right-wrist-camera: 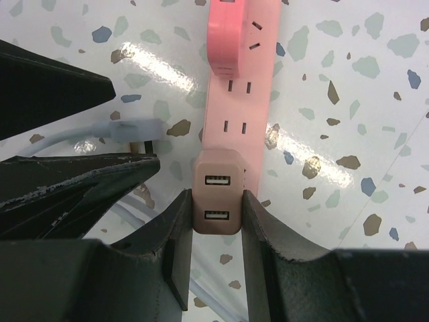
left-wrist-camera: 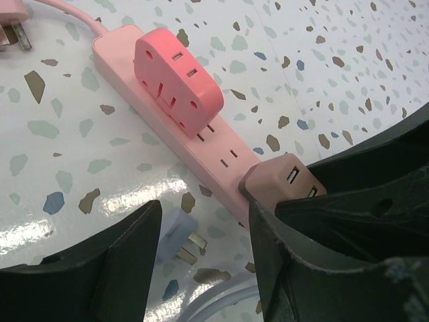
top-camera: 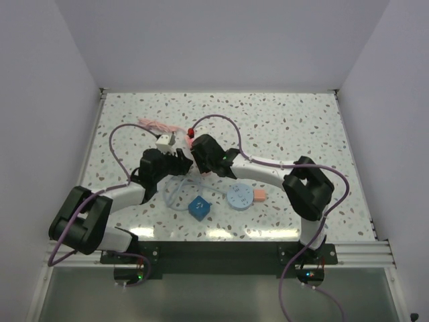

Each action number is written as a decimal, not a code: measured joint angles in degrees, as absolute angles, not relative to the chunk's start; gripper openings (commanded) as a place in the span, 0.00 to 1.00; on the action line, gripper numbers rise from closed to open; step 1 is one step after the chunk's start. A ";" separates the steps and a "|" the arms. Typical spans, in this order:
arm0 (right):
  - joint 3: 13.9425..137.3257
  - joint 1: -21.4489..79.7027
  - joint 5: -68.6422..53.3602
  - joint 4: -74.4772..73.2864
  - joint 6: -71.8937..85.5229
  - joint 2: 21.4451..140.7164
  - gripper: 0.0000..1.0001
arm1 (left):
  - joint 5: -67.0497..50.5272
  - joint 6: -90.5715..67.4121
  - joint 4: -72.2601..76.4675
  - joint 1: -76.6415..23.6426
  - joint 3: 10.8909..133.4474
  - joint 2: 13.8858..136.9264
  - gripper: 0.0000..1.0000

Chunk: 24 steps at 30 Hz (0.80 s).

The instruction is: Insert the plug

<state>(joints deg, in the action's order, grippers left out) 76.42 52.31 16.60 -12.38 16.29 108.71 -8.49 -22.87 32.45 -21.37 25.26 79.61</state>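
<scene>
My right gripper point(right-wrist-camera: 216, 225) is shut on a brownish-pink USB charger plug point(right-wrist-camera: 216, 191), a finger pressed on each side. The plug stands on the near end of the pink power strip point(right-wrist-camera: 240, 100); its prongs are hidden, so I cannot tell how deep it sits. In the left wrist view the same plug point(left-wrist-camera: 281, 180) rests on the strip point(left-wrist-camera: 201, 144) beside a coral adapter point(left-wrist-camera: 175, 74). My left gripper point(left-wrist-camera: 204, 261) is open just beside the strip's end. A pale blue plug point(left-wrist-camera: 175, 235) lies on the table between its fingers, untouched.
A pale cable point(left-wrist-camera: 214, 302) runs under the left gripper. Another plug point(left-wrist-camera: 10, 30) lies past the strip's far end. In the top view a blue block point(top-camera: 199, 207), a light blue disc point(top-camera: 240, 197) and a small orange block point(top-camera: 259, 195) sit nearer the arm bases.
</scene>
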 measured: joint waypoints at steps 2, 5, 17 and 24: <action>76.23 52.40 16.84 -12.10 16.38 108.68 0.00 | -8.51 -22.87 32.40 -21.32 25.06 79.48 0.60; 75.55 52.51 17.08 -11.29 16.45 108.44 0.00 | -8.54 -22.87 32.38 -21.15 24.71 79.37 0.60; 73.73 52.66 17.65 -8.95 17.02 107.90 0.00 | -8.75 -22.87 32.03 -20.75 24.47 78.98 0.60; 72.64 52.73 17.93 -7.79 17.52 107.48 0.00 | -8.80 -22.87 32.05 -20.60 24.47 78.72 0.60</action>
